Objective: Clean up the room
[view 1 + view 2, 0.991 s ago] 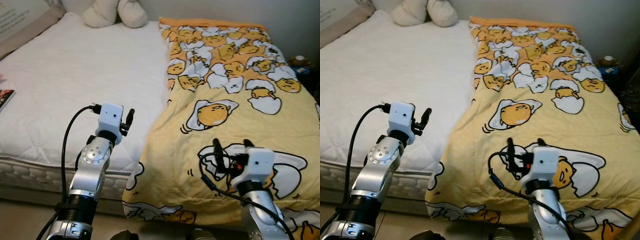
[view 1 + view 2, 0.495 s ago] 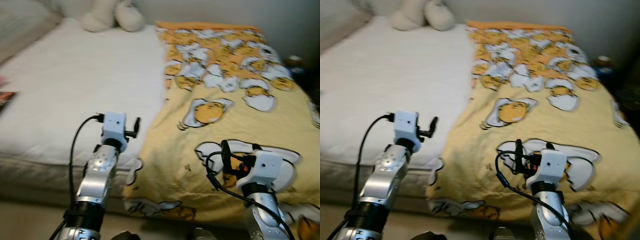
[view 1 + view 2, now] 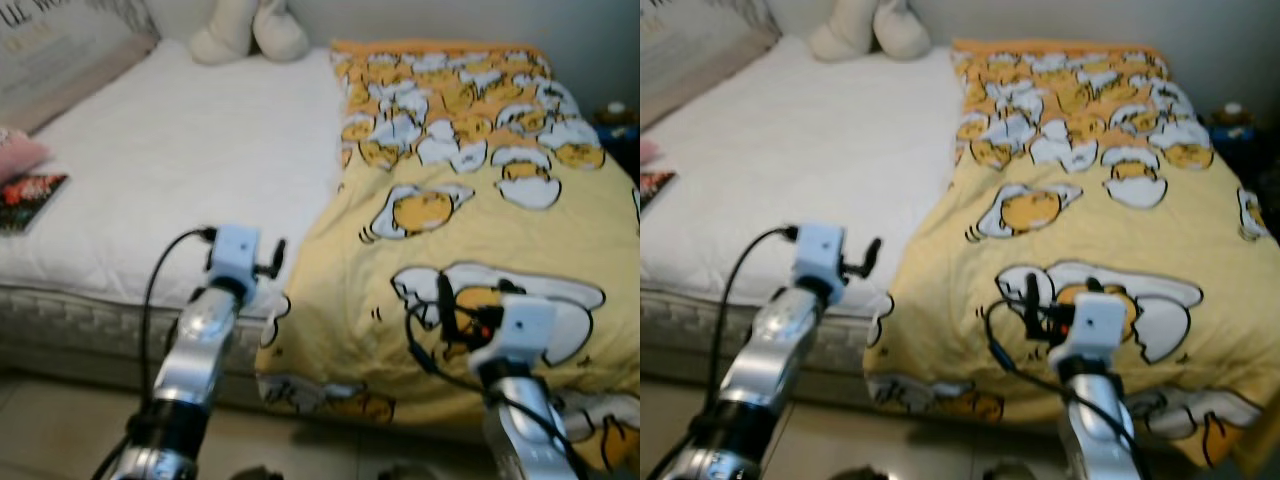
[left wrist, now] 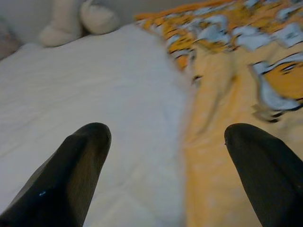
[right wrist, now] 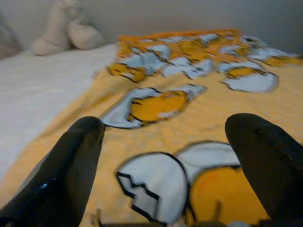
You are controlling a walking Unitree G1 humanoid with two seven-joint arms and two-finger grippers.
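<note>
We face a bed with a white mattress cover. A yellow blanket printed with egg characters covers its right half and hangs over the near edge. Our left pincer is open, raised over the mattress beside the blanket edge. Our right pincer is open above the blanket. A cream plush toy lies at the head, a magazine at the left edge.

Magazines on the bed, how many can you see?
1. The magazine lies flat near the bed's left edge, on the white mattress, beside something pink. More could be hidden beyond the picture's left edge or under the yellow blanket.
</note>
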